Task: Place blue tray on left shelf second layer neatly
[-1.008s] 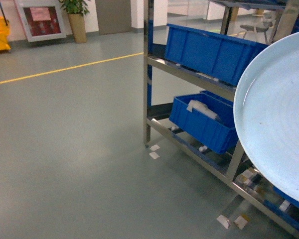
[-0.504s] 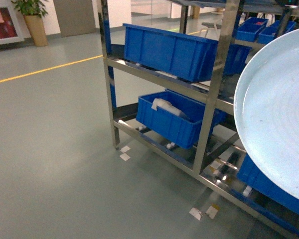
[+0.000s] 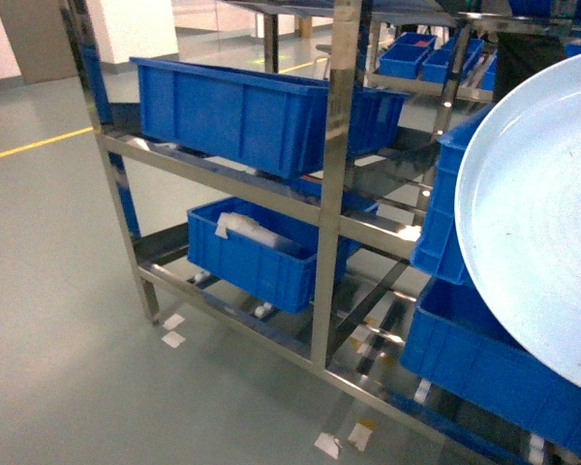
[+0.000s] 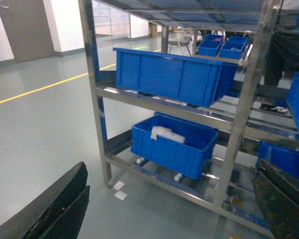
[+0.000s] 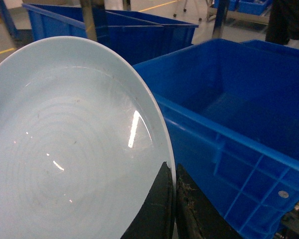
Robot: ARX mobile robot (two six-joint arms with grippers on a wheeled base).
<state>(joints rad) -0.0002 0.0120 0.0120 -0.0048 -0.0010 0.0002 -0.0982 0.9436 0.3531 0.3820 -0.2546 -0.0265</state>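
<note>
The right gripper (image 5: 173, 199) is clamped on the rim of the blue tray (image 5: 65, 149), holding it tilted up and clear of the blue crate (image 5: 239, 124) just beside it, probably so it can be carried to the steel shelf (image 3: 334, 165) ahead; the left gripper (image 4: 164, 209) hangs spread wide and empty, leaving the approach free

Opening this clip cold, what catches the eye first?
The pale blue tray fills the right of the head view, its rim pinched in the right tool. Behind it stands a steel shelf rack carrying deep blue crates; the lower left crate holds something white.
</note>
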